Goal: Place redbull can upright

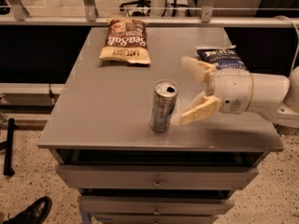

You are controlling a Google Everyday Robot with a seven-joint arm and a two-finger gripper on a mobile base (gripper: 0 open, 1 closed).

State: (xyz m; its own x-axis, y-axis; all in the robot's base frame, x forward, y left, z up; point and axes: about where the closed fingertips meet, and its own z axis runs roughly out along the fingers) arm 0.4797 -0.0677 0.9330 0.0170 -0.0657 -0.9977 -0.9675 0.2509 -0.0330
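Observation:
The redbull can (163, 106), slim and silver-and-blue with a silver pull-tab top, stands upright on the grey table (107, 106) near its front edge. My gripper (184, 90) is just to the right of the can, open, with both cream fingers (200, 110) spread wide and clear of the can. Nothing is held. The white arm (261, 97) reaches in from the right edge.
A brown chip bag (125, 41) lies at the back left of the table. A dark blue chip bag (219, 59) lies at the right, partly hidden behind my gripper. Drawers sit below the table front. A black shoe (30, 212) is on the floor at lower left.

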